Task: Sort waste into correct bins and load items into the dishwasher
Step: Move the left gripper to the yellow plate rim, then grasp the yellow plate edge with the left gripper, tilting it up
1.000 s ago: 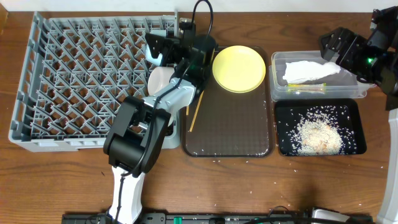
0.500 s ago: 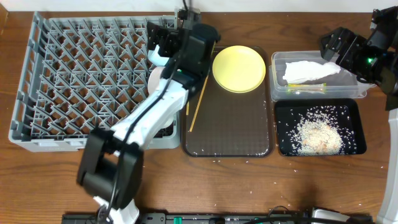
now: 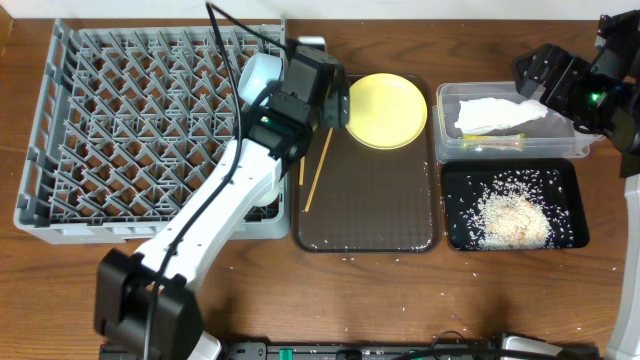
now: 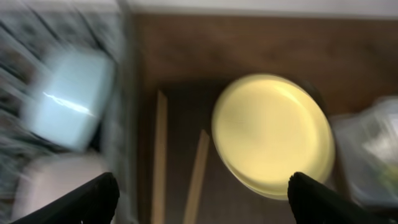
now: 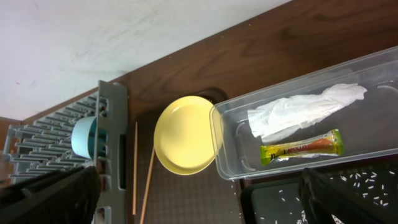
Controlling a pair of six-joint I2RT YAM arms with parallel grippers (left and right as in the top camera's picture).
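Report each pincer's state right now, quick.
Left pincer: open, holding nothing.
Right pincer: open, holding nothing.

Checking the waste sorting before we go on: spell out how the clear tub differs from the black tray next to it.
The clear tub is see-through; the black tray is opaque and glossy. The tub has taller walls; the tray is shallow. The tub holds a crumpled white napkin and a green-and-yellow snack wrapper; the tray holds loose rice. Both are rectangular, similar in footprint, and sit side by side beside the brown serving tray.
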